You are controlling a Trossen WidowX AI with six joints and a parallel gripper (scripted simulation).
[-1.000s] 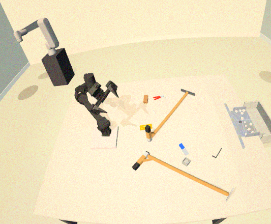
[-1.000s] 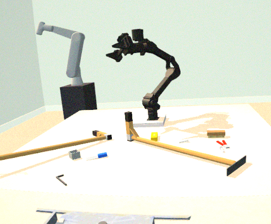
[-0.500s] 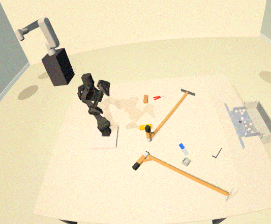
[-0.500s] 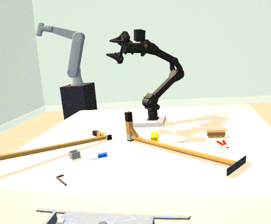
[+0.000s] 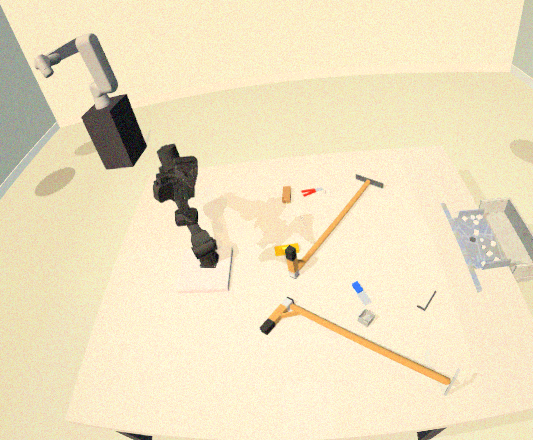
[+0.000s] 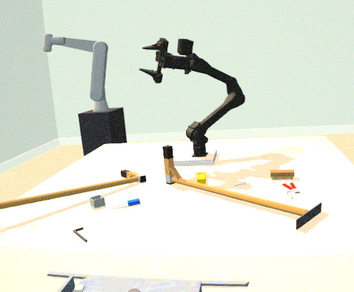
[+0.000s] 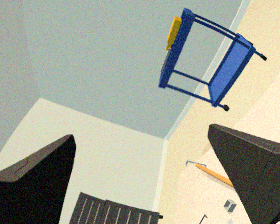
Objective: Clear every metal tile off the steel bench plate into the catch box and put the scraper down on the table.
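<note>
My gripper is open and empty, high above the table near the arm's base. A long orange-handled tool with a wide dark blade lies on the table, its black-tipped grip upright. A second orange-handled tool has a thin light-grey head; its grip leans low. Which is the scraper is unclear. The steel plate is at the far end, with several small white tiles on it. The grey catch box adjoins its far side; its floor is partly hidden.
A yellow block is beside the dark-bladed tool's grip. A brown block, red pliers, blue marker, small grey box and hex key lie on the table. A blue cart stands beyond.
</note>
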